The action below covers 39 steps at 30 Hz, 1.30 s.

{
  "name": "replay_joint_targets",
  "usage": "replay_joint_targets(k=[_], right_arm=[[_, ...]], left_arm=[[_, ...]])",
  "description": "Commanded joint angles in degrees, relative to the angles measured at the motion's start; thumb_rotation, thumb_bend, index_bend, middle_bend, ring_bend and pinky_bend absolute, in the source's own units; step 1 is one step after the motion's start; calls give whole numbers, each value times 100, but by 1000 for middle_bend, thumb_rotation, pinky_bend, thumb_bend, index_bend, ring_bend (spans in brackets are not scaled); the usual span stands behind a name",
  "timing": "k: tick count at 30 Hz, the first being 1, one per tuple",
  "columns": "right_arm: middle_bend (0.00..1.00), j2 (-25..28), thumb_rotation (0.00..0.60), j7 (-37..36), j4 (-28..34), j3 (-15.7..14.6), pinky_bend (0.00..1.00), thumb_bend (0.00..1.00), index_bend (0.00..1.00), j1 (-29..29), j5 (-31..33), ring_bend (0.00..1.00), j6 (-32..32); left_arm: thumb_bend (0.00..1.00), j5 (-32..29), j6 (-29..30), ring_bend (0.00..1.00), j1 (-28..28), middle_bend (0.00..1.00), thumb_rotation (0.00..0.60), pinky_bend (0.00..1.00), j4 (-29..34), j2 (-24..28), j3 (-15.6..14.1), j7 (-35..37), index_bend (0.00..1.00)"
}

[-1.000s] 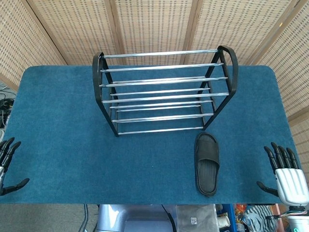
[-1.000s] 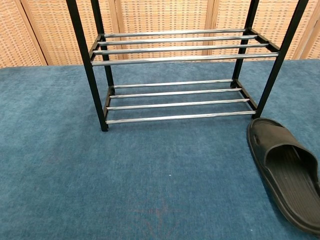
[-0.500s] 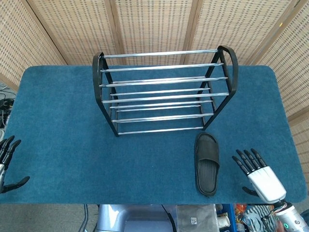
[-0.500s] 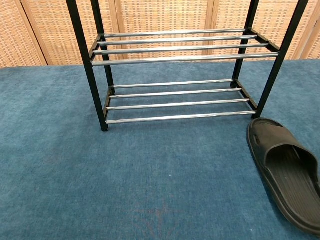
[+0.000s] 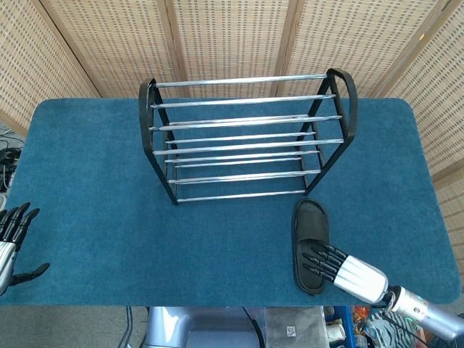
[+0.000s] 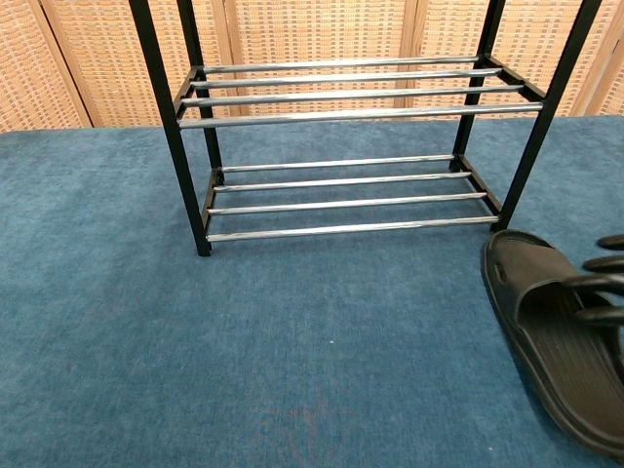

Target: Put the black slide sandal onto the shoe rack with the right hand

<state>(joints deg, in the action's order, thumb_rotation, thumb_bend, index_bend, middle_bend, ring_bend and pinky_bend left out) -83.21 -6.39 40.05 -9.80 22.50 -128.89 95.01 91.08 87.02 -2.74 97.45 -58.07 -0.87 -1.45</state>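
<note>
The black slide sandal lies on the blue table cover just in front of the shoe rack's right front leg, toe toward the rack; the chest view shows the sandal at the lower right. The shoe rack has black end frames and chrome bars, with nothing on its tiers. My right hand reaches in from the lower right, fingers spread over the sandal's heel end, holding nothing. In the chest view its fingertips show at the right edge above the sandal. My left hand hangs open at the table's left edge.
Woven screen panels stand behind the table. The blue cover stretches wide to the left of the rack. The rack's lower tier sits low above the cover.
My right hand has swung in from the table's right edge to over the sandal's heel end. The left hand has shifted slightly. The sandal and the rack have not moved.
</note>
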Motion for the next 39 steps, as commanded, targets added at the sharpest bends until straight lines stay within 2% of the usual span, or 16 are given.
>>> replay_joint_targets(k=[1,12,25,27,30,32,35,38,39], right_arm=[[0,-308,600,-181,-401,-196,0,0,0,431,-209,0,-106],[0,-324,600,24,-205,-540,0,0,0,1081,-204,0,-882],[0,-235,600,299,188,-750,0,0,3,1445,-64,0,-1474],[16,-258,600,321,243,-783,0,0,33,1496,-57,0,-1513],[102,-296,600,368,265,-865,16,10,160,1570,-80,11,-1561],[175,-324,600,404,272,-919,75,81,247,1607,-97,57,-1569],[311,-363,600,367,281,-994,247,343,389,1622,-83,200,-1557],[438,-408,600,406,263,-1046,335,555,503,1607,-100,324,-1438],[464,-425,600,407,252,-1068,349,590,523,1596,-104,348,-1374]], left_arm=[[51,-44,-21,0,-8,0,600,0,14,-6,16,-29,0],[52,-186,-168,0,-65,0,600,0,19,-25,50,-98,0],[52,-277,-273,0,-114,0,600,0,37,-41,72,-171,0],[52,-280,-270,0,-112,0,600,0,40,-41,71,-171,0],[51,-292,-274,0,-114,0,600,0,38,-42,74,-170,0],[51,-298,-291,0,-122,0,600,0,40,-40,73,-169,0],[52,-299,-313,0,-132,0,600,0,40,-39,68,-169,0],[52,-307,-321,0,-135,0,600,0,46,-37,67,-171,0],[52,-304,-322,0,-135,0,600,0,49,-34,63,-165,0]])
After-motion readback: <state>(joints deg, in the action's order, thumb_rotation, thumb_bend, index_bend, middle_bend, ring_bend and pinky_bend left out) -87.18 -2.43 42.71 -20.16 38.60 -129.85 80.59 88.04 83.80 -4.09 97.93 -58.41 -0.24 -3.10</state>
